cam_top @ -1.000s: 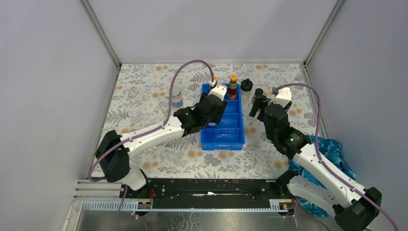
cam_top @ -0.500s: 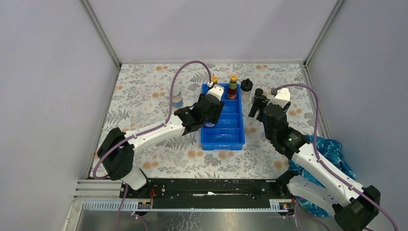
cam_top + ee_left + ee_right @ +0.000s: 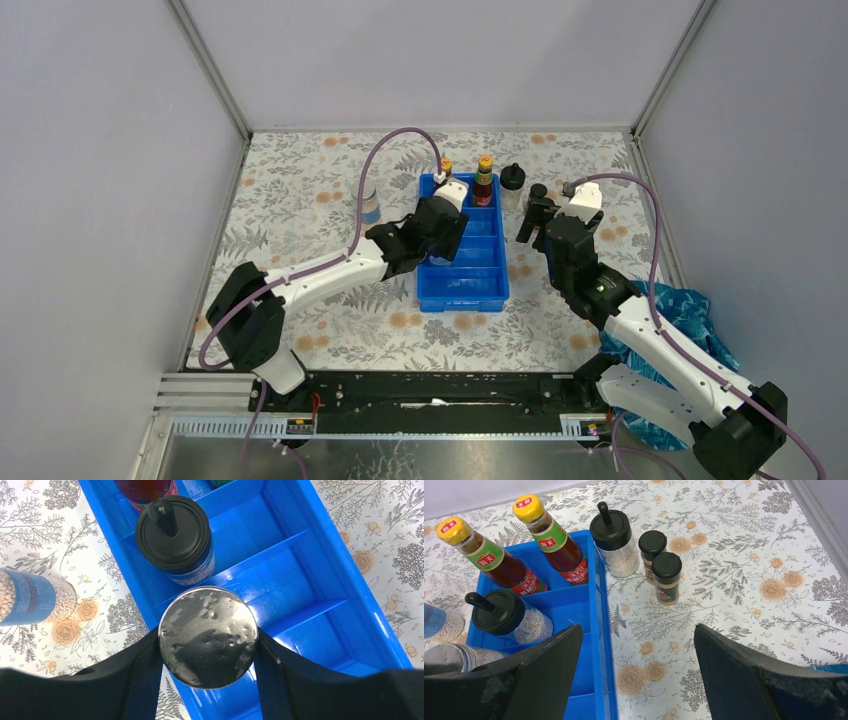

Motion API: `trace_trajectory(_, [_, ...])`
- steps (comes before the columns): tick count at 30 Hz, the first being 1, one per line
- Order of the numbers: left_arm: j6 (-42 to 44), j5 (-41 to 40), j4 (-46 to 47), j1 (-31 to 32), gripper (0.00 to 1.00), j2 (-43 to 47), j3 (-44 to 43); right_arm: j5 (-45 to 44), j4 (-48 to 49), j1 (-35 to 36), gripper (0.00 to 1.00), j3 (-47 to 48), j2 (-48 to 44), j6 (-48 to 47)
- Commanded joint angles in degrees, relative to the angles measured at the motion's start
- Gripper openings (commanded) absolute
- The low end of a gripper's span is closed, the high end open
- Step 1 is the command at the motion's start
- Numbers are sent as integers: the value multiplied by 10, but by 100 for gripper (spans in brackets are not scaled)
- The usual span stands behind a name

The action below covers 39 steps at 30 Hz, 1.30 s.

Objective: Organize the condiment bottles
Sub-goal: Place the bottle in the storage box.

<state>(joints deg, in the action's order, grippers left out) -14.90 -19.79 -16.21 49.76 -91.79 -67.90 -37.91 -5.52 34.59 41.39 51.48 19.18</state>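
Note:
My left gripper (image 3: pixel 208 647) is shut on a silver-lidded jar (image 3: pixel 208 636) and holds it over the left column of the blue tray (image 3: pixel 462 285), just nearer than a clear bottle with a black domed cap (image 3: pixel 175 537). Two dark red bottles with yellow caps (image 3: pixel 489 555) (image 3: pixel 556 540) stand in the tray's far compartments. A second clear black-capped bottle (image 3: pixel 614 542) and two short dark jars (image 3: pixel 652 550) (image 3: pixel 667 577) stand on the table right of the tray. A second blue-labelled jar (image 3: pixel 368 203) stands left of the tray. My right gripper (image 3: pixel 639 665) is open and empty, near the short jars.
The tray's near compartments (image 3: pixel 320 630) hold nothing. A blue cloth (image 3: pixel 690 310) lies at the table's right edge by my right arm. Grey walls close in the floral table on three sides. A black rail (image 3: pixel 430 385) runs along the near edge.
My left arm has come down a little, keeping the jar at the tray's left column. The right arm has barely moved.

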Motion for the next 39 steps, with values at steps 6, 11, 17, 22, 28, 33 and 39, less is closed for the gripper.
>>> trace_trajectory(6, [-10,3,39,-4,0,-5,-29,-5,24,-8,90,-5,-2,-4])
trace_trajectory(11, [-12,5,39,-4,0,-8,-32,-5,24,-8,90,-6,-4,-5])
trace_trajectory(17, [-13,6,39,-4,0,-11,-31,-3,25,-12,90,-9,-5,-4])
trace_trajectory(22, [-13,8,45,-4,0,-12,-25,0,25,-14,90,-8,-5,-5])
trace_trajectory(28, [-13,6,43,-4,0,-14,-24,2,27,-15,90,-7,-2,-7])
trace_trajectory(33, [-15,-3,36,-4,6,-19,-26,3,28,-16,90,-6,-1,-8])
trace_trajectory(39, [-15,-4,32,-4,24,-25,-26,6,27,-17,90,-4,-1,-9])
